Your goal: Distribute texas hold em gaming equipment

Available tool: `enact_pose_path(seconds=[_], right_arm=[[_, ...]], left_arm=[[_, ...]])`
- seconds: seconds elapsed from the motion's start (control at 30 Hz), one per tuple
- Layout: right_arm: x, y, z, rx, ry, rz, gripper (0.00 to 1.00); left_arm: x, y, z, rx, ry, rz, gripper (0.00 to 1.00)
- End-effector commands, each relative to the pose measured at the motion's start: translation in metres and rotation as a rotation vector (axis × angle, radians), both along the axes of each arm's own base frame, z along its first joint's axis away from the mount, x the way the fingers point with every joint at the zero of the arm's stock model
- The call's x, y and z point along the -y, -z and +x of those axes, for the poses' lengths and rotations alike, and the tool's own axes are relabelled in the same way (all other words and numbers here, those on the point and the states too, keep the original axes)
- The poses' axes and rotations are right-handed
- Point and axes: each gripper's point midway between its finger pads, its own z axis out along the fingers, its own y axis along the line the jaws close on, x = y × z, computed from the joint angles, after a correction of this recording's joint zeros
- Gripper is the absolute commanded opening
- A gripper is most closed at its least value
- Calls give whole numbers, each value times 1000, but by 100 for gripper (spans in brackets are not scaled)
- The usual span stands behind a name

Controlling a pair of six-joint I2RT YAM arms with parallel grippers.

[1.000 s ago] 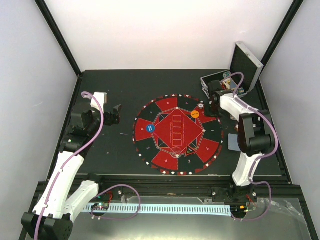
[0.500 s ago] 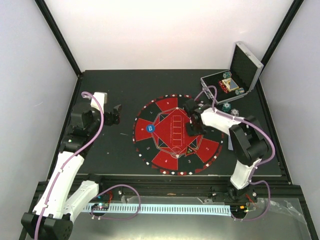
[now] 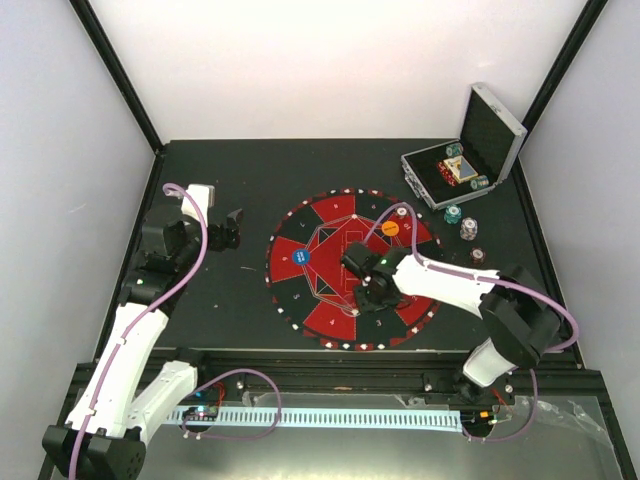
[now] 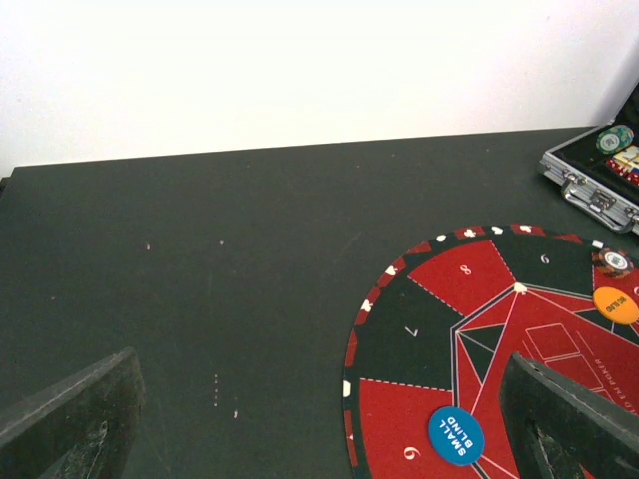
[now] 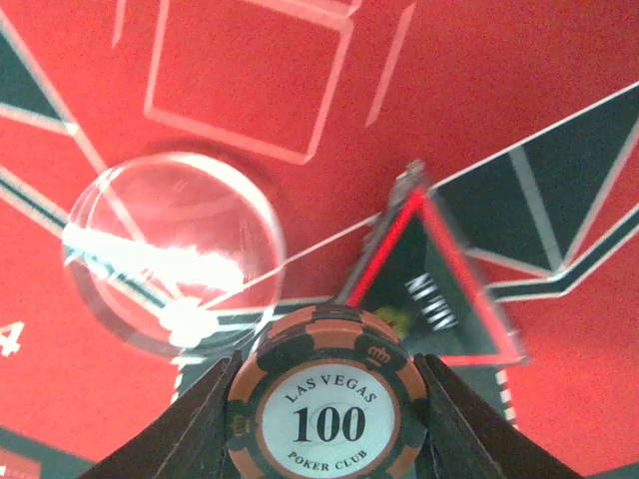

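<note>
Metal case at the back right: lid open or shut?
Open. The silver case has its lid standing up behind the tray, and the chips inside show from above.

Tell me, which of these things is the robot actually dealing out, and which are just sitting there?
Part of the job:
- poker chip pinched in the right gripper
- loose chips

Just lying about:
- blue disc
- orange disc
- black triangle marker
- silver case
- round mat
</note>
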Motion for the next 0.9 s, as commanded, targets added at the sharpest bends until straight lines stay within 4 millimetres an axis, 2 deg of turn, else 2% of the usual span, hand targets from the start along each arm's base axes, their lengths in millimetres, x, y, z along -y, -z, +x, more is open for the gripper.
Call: enact_pose_path(seconds=[0.0, 0.13, 0.3, 0.63, 0.73, 0.87], right_arm=[[-18, 1, -25, -26, 3, 32, 39], [-32, 10, -45, -56, -38, 34, 39], [-38, 22, -57, -78, -62, 9, 39], [-30, 32, -59, -72, -45, -45, 40], [-30, 35, -61, -84, -44, -47, 44], [-28, 33, -63, -88, -55, -46, 59]], left_arm=[[1, -5, -3, 14, 6, -3, 99], [1, -4, -3, 13, 6, -3, 99], [2, -4, -3, 12, 9, -5, 99], [2, -4, -3, 10, 8, -4, 99], [2, -3, -2, 9, 8, -5, 99], [1, -4, -3, 11, 6, -2, 99]])
